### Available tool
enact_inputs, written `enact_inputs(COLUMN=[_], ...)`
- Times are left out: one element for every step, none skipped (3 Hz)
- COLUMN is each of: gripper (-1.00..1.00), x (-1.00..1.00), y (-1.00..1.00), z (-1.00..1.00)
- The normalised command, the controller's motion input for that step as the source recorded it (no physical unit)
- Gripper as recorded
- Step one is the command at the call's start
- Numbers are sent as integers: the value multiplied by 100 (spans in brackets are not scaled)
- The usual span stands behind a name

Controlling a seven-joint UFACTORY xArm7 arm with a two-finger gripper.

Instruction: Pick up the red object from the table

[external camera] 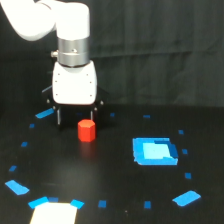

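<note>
Spread apart and empty, the gripper (76, 119) is seen hanging from the white arm near the far edge of the table (100, 170), its two thin dark fingers (59, 117) pointed down at the black surface. The red object (86, 130) is seen upright on the table just in front of the gripper, level with the fingertips and a little toward the exterior view's right; whether it lies between the fingers or nearer the camera cannot be told. A larger blue square patch (155, 151) is found well apart from it, toward the table's edge on the exterior view's right.
</note>
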Motion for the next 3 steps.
enact_inputs(gripper=[73,-100,-100], x=[37,-6,-5], y=[-81,-16,-12], z=[-67,-75,3])
